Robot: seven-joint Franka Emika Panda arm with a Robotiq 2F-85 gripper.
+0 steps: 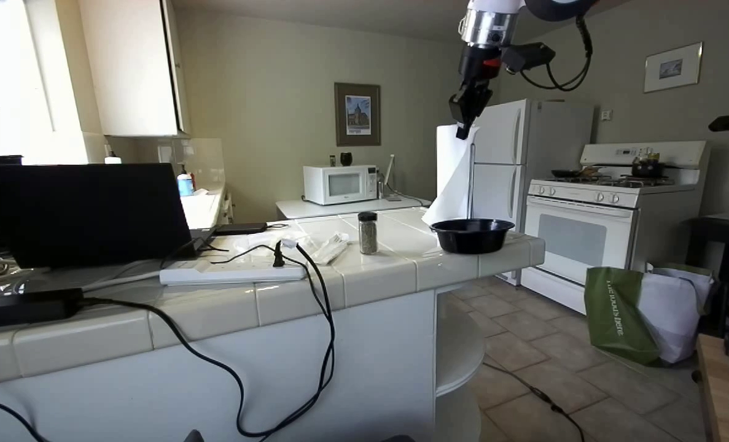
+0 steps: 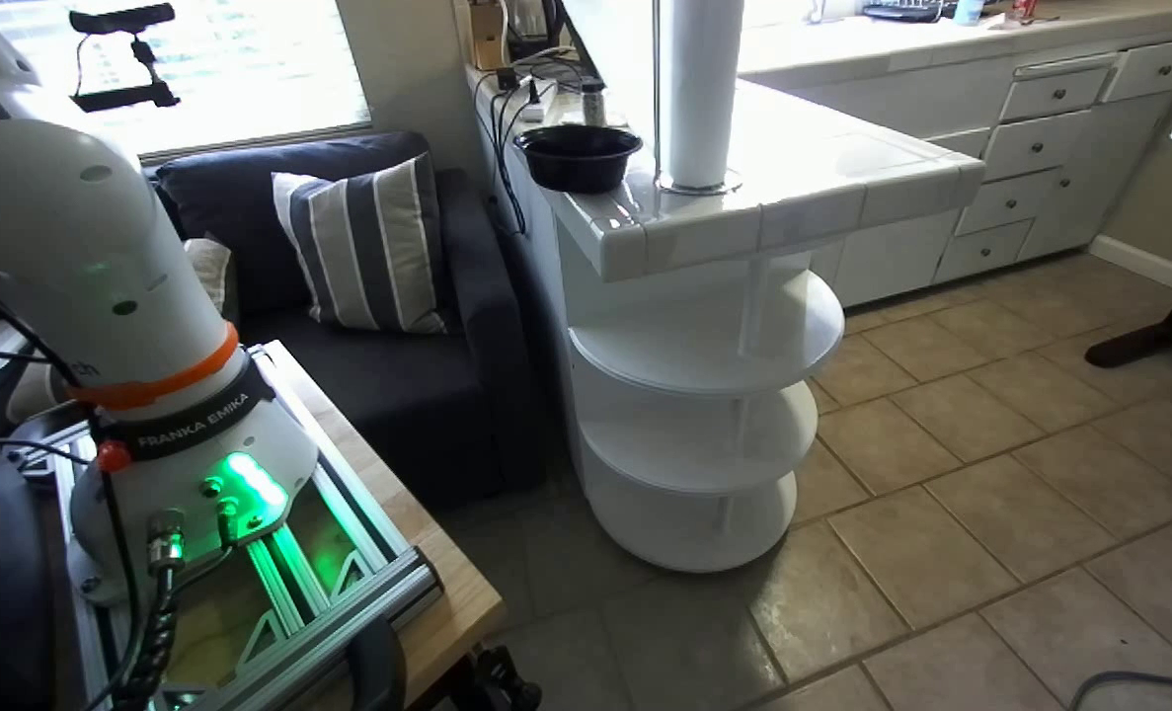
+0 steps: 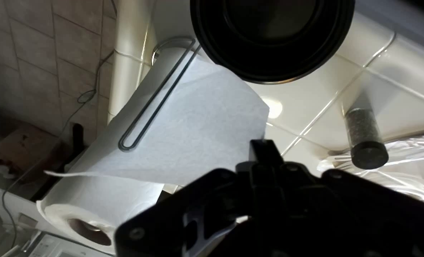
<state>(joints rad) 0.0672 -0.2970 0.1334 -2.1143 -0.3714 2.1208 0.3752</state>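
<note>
My gripper (image 1: 463,130) hangs high over the counter's end, by the top of a white paper towel roll (image 1: 447,153). Its fingertips are together, pointing down. In the wrist view the gripper (image 3: 264,144) comes in from below, with a loose towel sheet (image 3: 204,121) by its tips. Whether the tips touch or pinch that sheet, I cannot tell. A wire holder (image 3: 168,94) runs along the roll. Beside the roll's foot stands a round black bowl (image 1: 471,238), also below me in the wrist view (image 3: 279,66). An exterior view shows roll (image 2: 704,89) and bowl (image 2: 576,163), but no gripper.
A spice jar (image 1: 368,235) with a black lid stands left of the bowl. Farther along the tiled counter (image 1: 389,270) are a power strip (image 1: 232,273), cables, plastic-wrapped cutlery and a laptop (image 1: 88,215). Rounded shelves (image 2: 704,336) sit under the counter's end.
</note>
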